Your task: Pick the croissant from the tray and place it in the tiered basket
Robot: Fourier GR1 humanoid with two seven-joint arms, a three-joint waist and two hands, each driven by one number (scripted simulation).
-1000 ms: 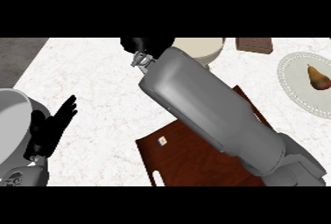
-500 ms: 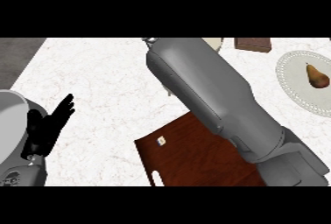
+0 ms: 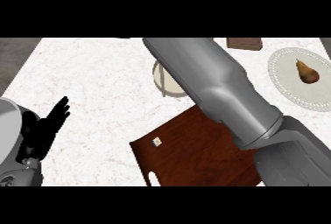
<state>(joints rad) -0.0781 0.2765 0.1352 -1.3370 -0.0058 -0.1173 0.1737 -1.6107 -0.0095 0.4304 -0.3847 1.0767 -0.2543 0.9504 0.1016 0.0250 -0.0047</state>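
The right forearm (image 3: 220, 92) has swung up past the top edge, hand out of view, croissant unseen, likely carried toward the basket (image 3: 165, 81); the left hand (image 3: 48, 127) rests, fingers straight.

Single head view, steeply down onto counter (image 3: 97, 74).

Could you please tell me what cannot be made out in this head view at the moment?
- Right hand: out of view past the top edge; only the right forearm shows.
- Croissant: not visible anywhere; it may be in the hidden hand.
- Tiered basket: mostly hidden behind the forearm, only a round cream part shows.
- Tray: its right side is covered by the forearm.
- Brown item near the top: too small to identify.
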